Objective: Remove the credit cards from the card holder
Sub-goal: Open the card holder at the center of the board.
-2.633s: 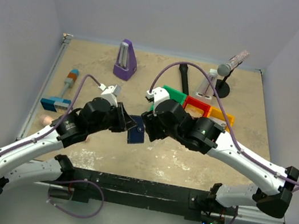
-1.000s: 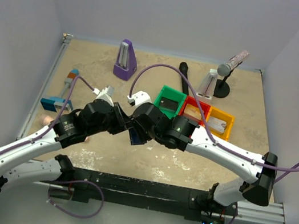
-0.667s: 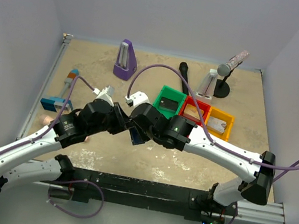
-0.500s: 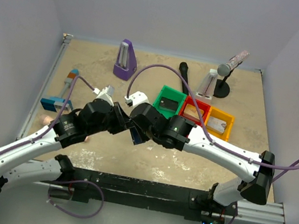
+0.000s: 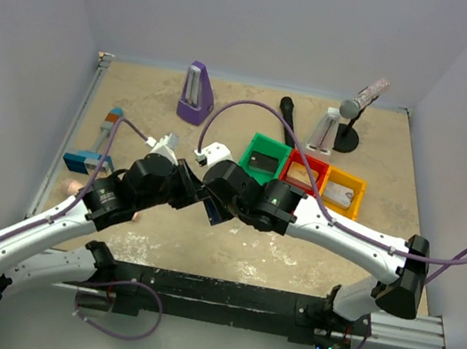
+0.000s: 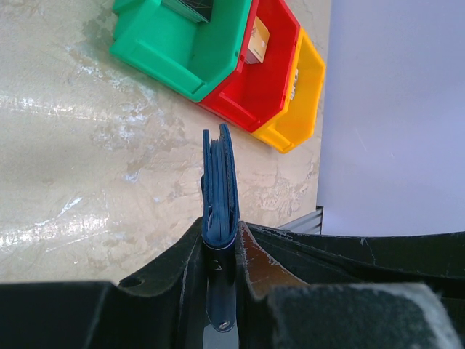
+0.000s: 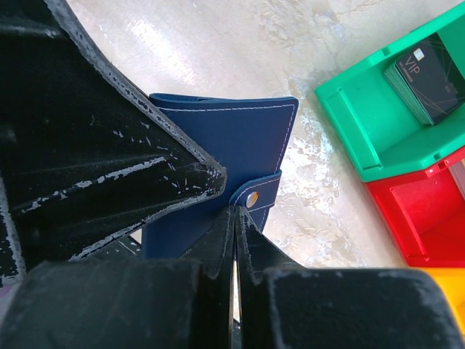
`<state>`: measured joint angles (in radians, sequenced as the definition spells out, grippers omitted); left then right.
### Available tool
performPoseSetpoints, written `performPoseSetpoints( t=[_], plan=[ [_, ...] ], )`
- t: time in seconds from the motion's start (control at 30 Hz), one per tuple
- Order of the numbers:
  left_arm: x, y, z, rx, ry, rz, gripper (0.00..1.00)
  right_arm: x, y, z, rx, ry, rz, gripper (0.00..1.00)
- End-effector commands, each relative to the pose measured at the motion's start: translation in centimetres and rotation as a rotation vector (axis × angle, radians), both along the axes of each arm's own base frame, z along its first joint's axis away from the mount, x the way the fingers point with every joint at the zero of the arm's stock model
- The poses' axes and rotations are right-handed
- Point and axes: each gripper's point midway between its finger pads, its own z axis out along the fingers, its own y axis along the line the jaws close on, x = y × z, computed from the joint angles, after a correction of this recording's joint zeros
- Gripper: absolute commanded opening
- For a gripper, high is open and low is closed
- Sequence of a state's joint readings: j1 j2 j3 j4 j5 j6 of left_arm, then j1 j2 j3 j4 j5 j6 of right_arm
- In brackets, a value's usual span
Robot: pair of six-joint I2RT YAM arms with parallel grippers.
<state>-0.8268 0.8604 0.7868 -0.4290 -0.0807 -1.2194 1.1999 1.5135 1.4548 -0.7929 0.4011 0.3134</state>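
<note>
The card holder (image 6: 221,182) is held up over the middle of the tabletop (image 6: 65,153), just near and left of the green bin (image 6: 182,51). It is folded shut and stands on edge. In the left wrist view it shows only its thin side, with several navy layers stacked together. Its long axis runs straight out from the left gripper (image 6: 220,243) towards the row of bins on the right. That gripper is closed a good way down and clamps the holder's near end between its two black fingers.

In the right wrist view one broad face of the holder shows. It is smooth, leather-like navy with a line of pale stitching along the edges. A short rounded snap tab (image 7: 256,196) with a brass-coloured stud wraps round its right edge. The right gripper (image 7: 236,216) is closed all the way, its scuffed black tips meeting at the rounded end of that tab (whether any of the tab is caught between them cannot be told).

The tabletop is a mottled beige with a stone-like pattern. The bins are glossy moulded plastic, and the red bin (image 6: 258,80) and the yellow bin (image 6: 298,102) touch side by side to the right of the green one. A flat black card (image 7: 429,80) marked VIP lies in the green bin, and a tan credit card (image 6: 258,45) lies in the red one.
</note>
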Motion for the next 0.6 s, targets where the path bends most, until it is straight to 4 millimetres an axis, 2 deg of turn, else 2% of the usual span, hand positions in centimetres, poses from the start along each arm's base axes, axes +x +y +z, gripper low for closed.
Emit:
performPoseSetpoints(
  t=[0.0,0.57],
  plan=[
    [-1.9,-1.8,4.2,-0.163,-0.055,-0.113,0.00,1.8,-1.4,0.7,-0.025,-0.063,-0.070,0.00],
    [-1.9,-0.8,3.0,-0.129,-0.047,-0.086,0.00,2.5,-3.1,1.8,-0.006,-0.097,-0.130,0.00]
  ],
)
